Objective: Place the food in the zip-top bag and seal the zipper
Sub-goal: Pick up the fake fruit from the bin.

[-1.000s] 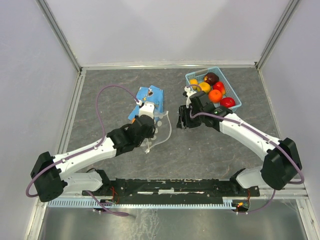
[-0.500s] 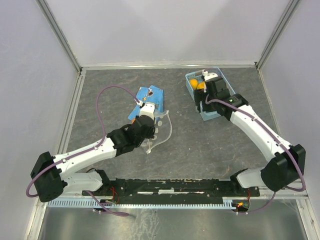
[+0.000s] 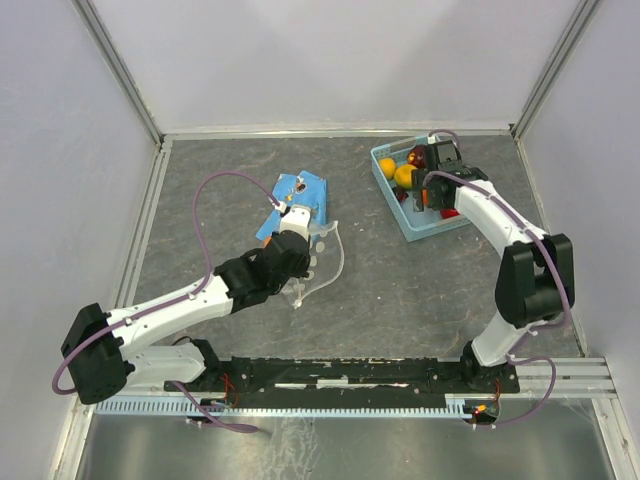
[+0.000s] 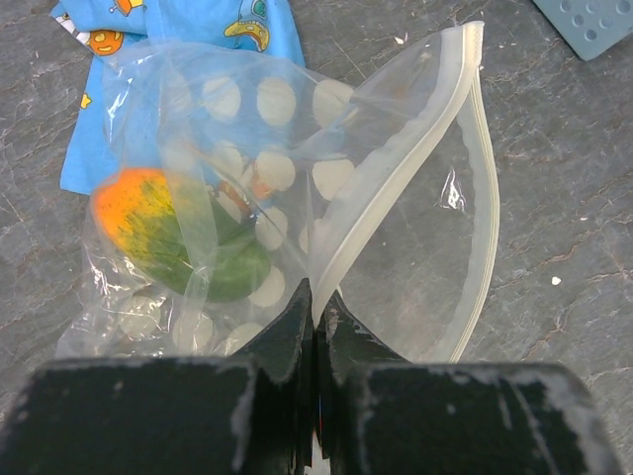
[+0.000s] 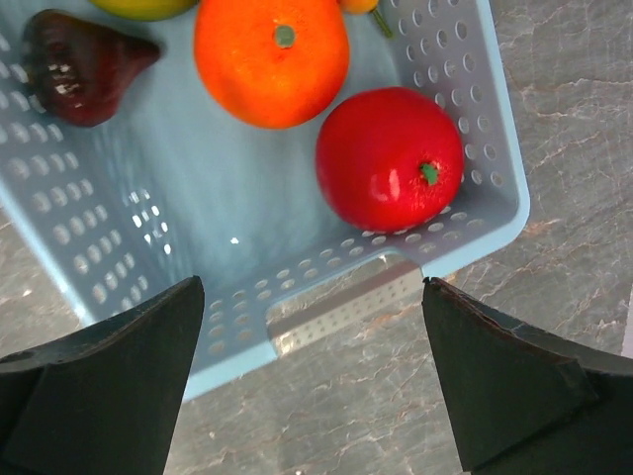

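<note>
Change: your right gripper (image 5: 309, 287) has swung from beside the zip-top bag (image 4: 415, 228) to the basket (image 5: 119, 247) at 1 o'clock.
Right tool: fingers apart, empty, over the red fruit (image 5: 389, 158).
Left tool: left gripper (image 4: 316, 309) clamped on the zipper (image 4: 396, 168), mouth open.
Bag: table centre, toward 10 o'clock, green-orange fruit (image 4: 168, 237) inside.
Meaning: you're probably fetching the next piece.

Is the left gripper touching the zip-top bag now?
Touching. The left wrist view shows the left gripper shut on the zip-top bag: the zipper runs down between its closed fingertips.
</note>
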Robot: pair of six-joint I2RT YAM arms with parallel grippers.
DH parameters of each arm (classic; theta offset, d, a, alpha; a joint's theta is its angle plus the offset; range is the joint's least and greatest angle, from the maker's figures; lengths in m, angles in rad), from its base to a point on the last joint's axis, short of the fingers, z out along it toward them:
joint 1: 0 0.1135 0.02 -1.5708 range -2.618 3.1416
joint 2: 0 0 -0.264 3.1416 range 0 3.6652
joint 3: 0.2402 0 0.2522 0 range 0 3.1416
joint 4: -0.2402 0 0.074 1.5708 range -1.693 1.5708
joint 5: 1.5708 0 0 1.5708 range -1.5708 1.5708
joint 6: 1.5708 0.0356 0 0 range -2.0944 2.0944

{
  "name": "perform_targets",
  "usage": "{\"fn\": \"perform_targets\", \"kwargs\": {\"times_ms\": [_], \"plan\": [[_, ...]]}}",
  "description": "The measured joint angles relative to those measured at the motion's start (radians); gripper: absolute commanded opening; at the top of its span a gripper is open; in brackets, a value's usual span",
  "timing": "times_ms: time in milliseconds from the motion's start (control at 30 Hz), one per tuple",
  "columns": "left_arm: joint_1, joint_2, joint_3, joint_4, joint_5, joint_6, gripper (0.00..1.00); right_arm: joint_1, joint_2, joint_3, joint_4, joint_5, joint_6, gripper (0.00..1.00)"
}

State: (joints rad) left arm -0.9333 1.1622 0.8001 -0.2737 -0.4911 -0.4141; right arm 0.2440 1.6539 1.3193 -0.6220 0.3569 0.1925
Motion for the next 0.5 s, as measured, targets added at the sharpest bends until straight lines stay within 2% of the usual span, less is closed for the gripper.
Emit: {"fn": "perform_targets", "kwargs": {"times_ms": [267, 500], "plan": [[0.0, 0.0, -0.002, 0.001, 0.005, 0.0, 0.03, -0.027, 0.097, 0.028, 0.063, 0.072, -0.051, 0.99], [0.0, 0.0, -0.002, 0.001, 0.009, 0.0, 0.03, -0.084, 0.201, 0.084, 0.107, 0.063, -0.06, 0.99]]}}
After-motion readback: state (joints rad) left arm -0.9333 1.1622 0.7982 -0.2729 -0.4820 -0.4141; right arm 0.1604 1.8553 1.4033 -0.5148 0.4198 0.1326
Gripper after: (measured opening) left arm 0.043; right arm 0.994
